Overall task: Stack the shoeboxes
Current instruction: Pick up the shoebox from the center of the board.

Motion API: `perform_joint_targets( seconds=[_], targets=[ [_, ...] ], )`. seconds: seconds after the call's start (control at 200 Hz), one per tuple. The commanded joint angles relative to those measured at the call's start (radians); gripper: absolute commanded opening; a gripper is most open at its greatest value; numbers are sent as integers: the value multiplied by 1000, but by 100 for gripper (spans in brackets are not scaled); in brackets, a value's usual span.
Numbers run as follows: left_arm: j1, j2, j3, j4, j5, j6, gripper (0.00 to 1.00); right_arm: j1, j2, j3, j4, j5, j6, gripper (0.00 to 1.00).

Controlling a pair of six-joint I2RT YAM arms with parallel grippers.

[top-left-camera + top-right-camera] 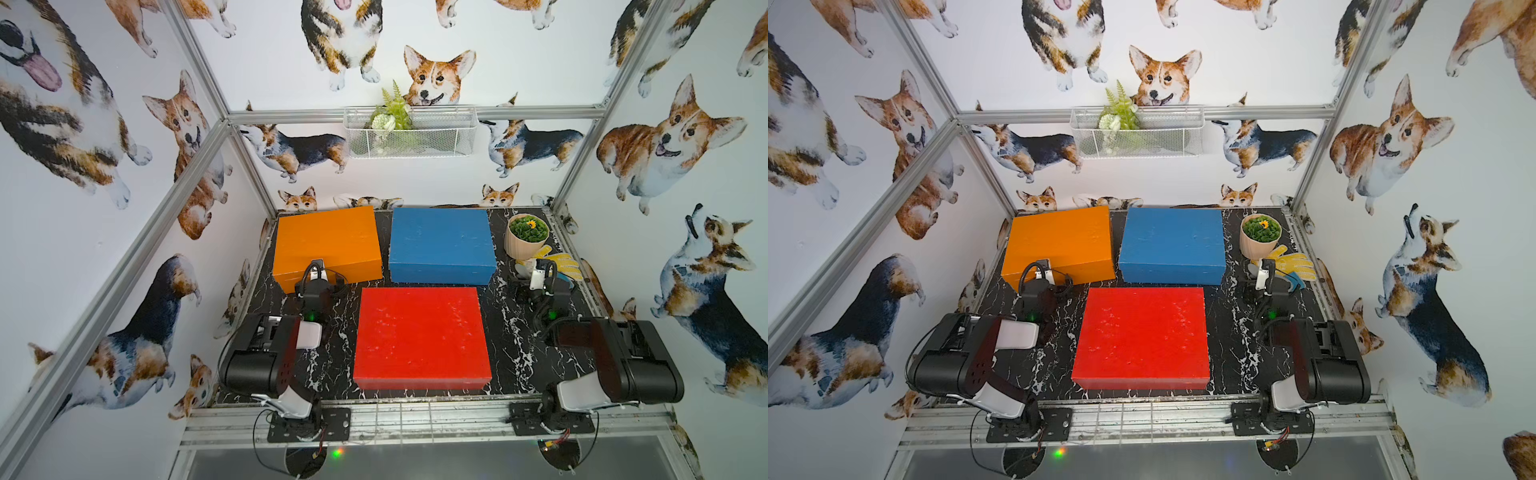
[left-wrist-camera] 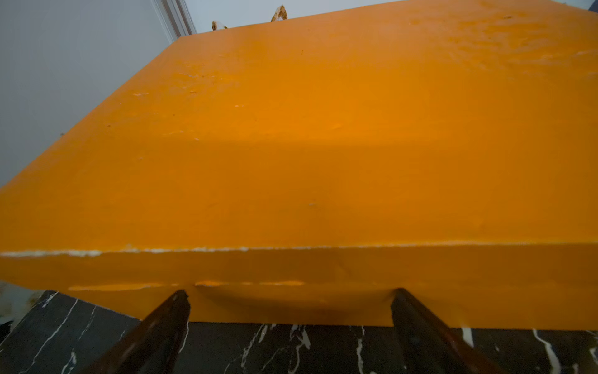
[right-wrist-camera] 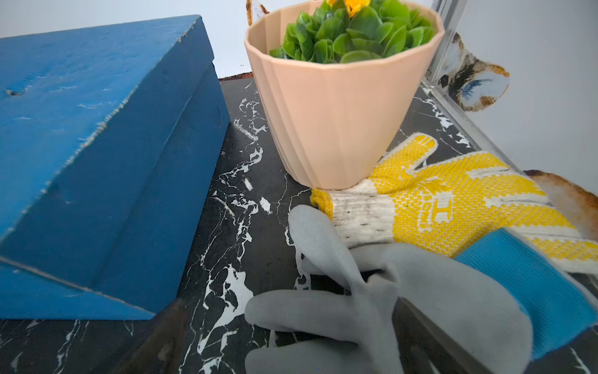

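Beginning the stacking, my left tool (image 2: 291,293) and right tool (image 3: 289,303) are both spread and empty; next I should seize the orange shoebox (image 1: 328,243).

We see three boxes flat on the table (image 1: 519,345), none stacked. At the back, the far-left shoebox (image 1: 328,241) and the far-right shoebox (image 1: 440,241) sit side by side with a narrow gap between them. Centred before them is the near shoebox (image 1: 419,336), close to both.

In the far right corner stands the flower pot (image 1: 525,243), right of the far-right shoebox and apart from it. Before the pot the far glove (image 3: 453,200) touches the pot's base, and the near glove (image 3: 404,307) lies partly over it.

We see the left gripper (image 2: 289,293) just before the far-left shoebox's near side, and the right gripper (image 3: 288,302) at the near glove.

On the back wall, above the boxes, hangs the wire basket (image 1: 409,133) with a plant (image 1: 392,110) in it.
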Motion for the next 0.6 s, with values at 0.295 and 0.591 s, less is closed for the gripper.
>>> perform_joint_targets(
  seconds=[0.295,0.591],
  targets=[
    [0,0,-1,45,8,10,100,1,-7,-10,52,2,-11,100],
    [0,0,-1,45,7,10,100,3,-10,-13,56,15,-12,100]
  ],
)
